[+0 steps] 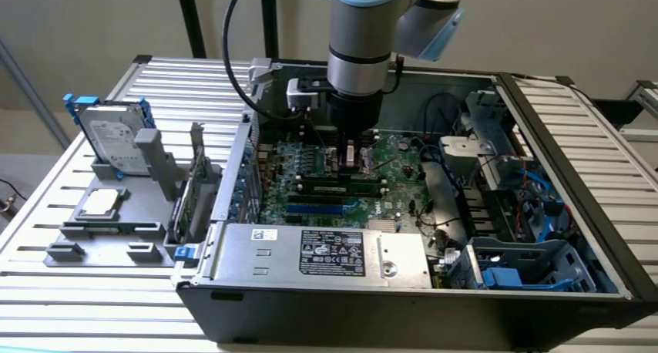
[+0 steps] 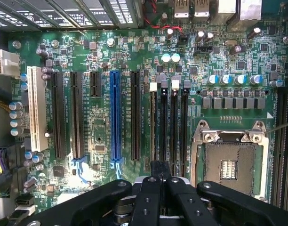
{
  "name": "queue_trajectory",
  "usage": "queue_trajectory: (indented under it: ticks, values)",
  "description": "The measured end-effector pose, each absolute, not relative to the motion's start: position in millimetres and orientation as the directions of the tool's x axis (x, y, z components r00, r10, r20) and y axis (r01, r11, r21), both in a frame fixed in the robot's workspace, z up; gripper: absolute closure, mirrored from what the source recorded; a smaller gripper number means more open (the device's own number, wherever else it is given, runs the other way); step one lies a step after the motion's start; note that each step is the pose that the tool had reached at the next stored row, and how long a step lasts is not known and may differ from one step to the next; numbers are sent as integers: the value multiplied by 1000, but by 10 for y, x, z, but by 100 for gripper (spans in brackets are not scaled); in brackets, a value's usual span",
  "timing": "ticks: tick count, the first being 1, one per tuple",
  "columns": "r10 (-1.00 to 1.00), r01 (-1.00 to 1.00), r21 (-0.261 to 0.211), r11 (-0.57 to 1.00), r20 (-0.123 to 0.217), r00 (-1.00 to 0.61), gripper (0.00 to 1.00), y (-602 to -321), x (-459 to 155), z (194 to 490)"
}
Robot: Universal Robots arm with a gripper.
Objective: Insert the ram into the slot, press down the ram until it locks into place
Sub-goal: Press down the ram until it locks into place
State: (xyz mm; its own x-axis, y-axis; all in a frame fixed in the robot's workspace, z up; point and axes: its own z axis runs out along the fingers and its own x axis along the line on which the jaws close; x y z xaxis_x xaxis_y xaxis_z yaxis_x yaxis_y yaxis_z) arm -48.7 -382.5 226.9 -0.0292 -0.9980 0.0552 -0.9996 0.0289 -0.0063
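Here, gripper (image 2: 159, 181) fingers together over the slot (image 2: 154, 125), ram (image 1: 343, 187) partly hidden.

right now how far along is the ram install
Looks done: a ram stick appears to stand in a memory slot on the motherboard. In hand: nothing held; the shut gripper is just above one end of the slot row. Left: I cannot tell whether the end clips have locked.
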Motion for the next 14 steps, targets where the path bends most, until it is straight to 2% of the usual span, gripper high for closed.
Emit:
queue_trajectory:
  ticks: [5,14]
  values:
    - [-998,-1000,-7,29,53,-29,90,-3821,-485,2288]
    - [-998,-1000,-6,29,55,-29,90,-3824,-485,2596]
